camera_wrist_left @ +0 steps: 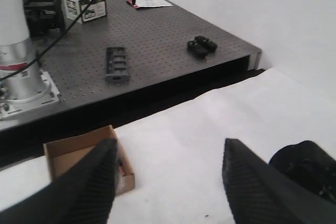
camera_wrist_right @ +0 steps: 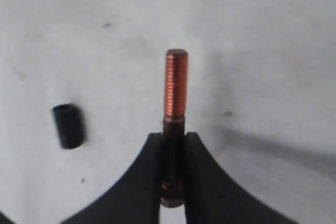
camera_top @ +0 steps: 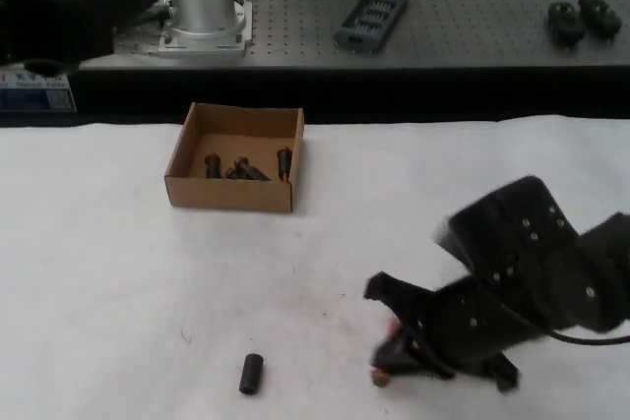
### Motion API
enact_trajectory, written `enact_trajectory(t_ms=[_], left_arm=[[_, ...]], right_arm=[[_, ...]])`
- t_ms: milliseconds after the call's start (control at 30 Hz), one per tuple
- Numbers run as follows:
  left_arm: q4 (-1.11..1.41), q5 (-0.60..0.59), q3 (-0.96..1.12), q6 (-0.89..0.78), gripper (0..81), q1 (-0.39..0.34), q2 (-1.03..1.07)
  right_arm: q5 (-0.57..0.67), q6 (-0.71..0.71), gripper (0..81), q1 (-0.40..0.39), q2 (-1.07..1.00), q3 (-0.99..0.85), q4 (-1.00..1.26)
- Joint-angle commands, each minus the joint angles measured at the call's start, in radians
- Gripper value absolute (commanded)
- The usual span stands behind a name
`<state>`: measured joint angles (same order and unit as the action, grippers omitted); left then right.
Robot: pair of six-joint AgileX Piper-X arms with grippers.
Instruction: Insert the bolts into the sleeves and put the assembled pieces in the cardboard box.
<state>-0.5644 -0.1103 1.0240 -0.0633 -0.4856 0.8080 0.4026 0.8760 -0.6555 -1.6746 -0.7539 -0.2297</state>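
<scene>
since our right gripper (camera_wrist_right: 173, 136) is clenched on the head end of the bolt (camera_wrist_right: 176, 82), with the threaded shank sticking out free ahead of the fingers, we judge the step to be mating it with the sleeve (camera_top: 252, 373). that sleeve lies loose on its side on the white sheet (camera_top: 98, 272), apart from the bolt (a push would likely just slide it). we'd steady it with our left gripper (camera_wrist_left: 168, 177), whose jaws stand parted and hold nothing, then line the shank up with the bore. farther off, the cardboard box (camera_top: 181, 150) already holds a few dark pieces (camera_top: 241, 166).
</scene>
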Motion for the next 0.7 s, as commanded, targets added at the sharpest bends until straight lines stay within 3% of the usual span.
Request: enact_trajectory(t_ms=[0, 100, 300, 367, 467, 567, 667], left_arm=[[-0.026, 0.064, 0.009, 0.088, 42.8, -0.003, -0.009], [-0.072, 0.087, 0.009, 0.132, 42.8, -0.003, -0.009], [-0.093, 0.122, -0.049, 0.138, 42.8, -0.003, -0.003], [-0.093, 0.122, -0.076, 0.138, 42.8, -0.003, -0.003], [-0.099, 0.122, -0.105, 0.138, 42.8, -0.003, -0.003], [-0.108, 0.122, -0.109, 0.138, 42.8, -0.003, -0.003], [-0.108, 0.122, -0.109, 0.138, 42.8, -0.003, -0.003]], right_arm=[[0.121, -0.287, 5.3, 0.004, 0.031, -0.074, -0.031], [0.101, -0.470, 5.3, 0.004, 0.069, -0.121, -0.135], [-0.044, -1.091, 5.3, 0.001, 0.112, -0.162, -0.374], [-0.145, -1.316, 5.3, 0.001, 0.109, -0.159, -0.456], [-0.339, -1.543, 5.3, 0.001, 0.103, -0.156, -0.504], [-0.461, -1.675, 5.3, 0.001, 0.101, -0.156, -0.448], [-0.468, -1.708, 5.3, 0.001, 0.102, -0.156, -0.350]])
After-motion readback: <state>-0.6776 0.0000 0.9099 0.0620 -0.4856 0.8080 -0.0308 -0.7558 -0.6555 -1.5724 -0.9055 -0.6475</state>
